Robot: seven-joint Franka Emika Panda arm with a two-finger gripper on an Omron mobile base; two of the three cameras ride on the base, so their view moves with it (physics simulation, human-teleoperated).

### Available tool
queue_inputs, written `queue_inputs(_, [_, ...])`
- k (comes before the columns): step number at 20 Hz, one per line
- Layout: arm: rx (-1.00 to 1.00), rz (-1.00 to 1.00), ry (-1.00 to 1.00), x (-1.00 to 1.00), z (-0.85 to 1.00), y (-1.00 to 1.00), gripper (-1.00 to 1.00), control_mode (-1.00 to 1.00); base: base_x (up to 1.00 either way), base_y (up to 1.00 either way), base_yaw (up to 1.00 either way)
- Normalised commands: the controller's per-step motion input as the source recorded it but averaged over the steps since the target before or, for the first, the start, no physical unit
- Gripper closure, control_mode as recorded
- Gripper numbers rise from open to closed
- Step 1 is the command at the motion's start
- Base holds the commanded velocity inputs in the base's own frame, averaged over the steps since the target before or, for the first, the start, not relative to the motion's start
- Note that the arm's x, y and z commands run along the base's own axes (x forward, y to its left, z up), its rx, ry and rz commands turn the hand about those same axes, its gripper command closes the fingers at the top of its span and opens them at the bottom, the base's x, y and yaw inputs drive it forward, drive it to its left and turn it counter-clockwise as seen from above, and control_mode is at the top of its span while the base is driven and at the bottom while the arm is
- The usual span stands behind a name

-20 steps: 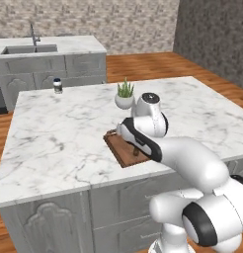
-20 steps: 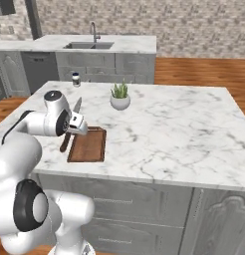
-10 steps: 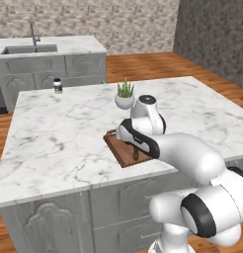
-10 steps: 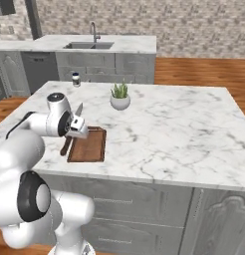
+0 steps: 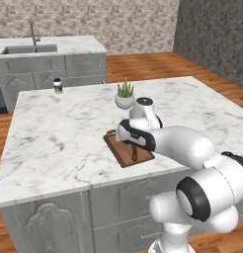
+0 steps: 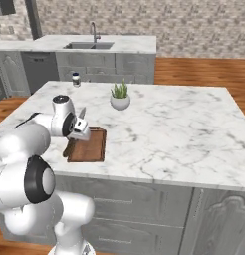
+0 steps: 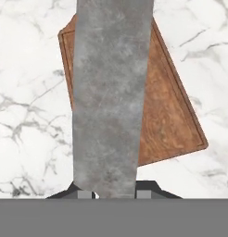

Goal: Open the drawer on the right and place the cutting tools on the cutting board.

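**Visitor:** What's changed at the island?

**Onlooker:** Over the last second the gripper, jaws clamped on the knife, has eased a little lower over the cutting board. The grey blade points upward, the handle end down toward the board. I can't tell if it touches yet. Letting go looks like the next step.

**Visitor:** And the setting?

**Onlooker:** A white marble island counter. A potted plant stands just beyond the board, a small jar well beyond it, and a sink farther back.
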Motion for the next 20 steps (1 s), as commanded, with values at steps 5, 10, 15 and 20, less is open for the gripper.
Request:
queue_inputs(5, [0.00, 0.00, 0.07, 0.33, -0.11, 0.00, 1.00, -1.00, 0.00, 0.00, 0.00])
queue_inputs(10, [0.00, 0.00, 0.11, 0.29, -0.21, 0.00, 1.00, -1.00, 0.00, 0.00, 0.00])
queue_inputs(15, [0.00, 0.00, 0.10, 0.21, -0.28, 0.00, 1.00, -1.00, 0.00, 0.00, 0.00])
queue_inputs(20, [0.00, 0.00, 0.07, 0.19, -0.21, 0.00, 1.00, -1.00, 0.00, 0.00, 0.00])
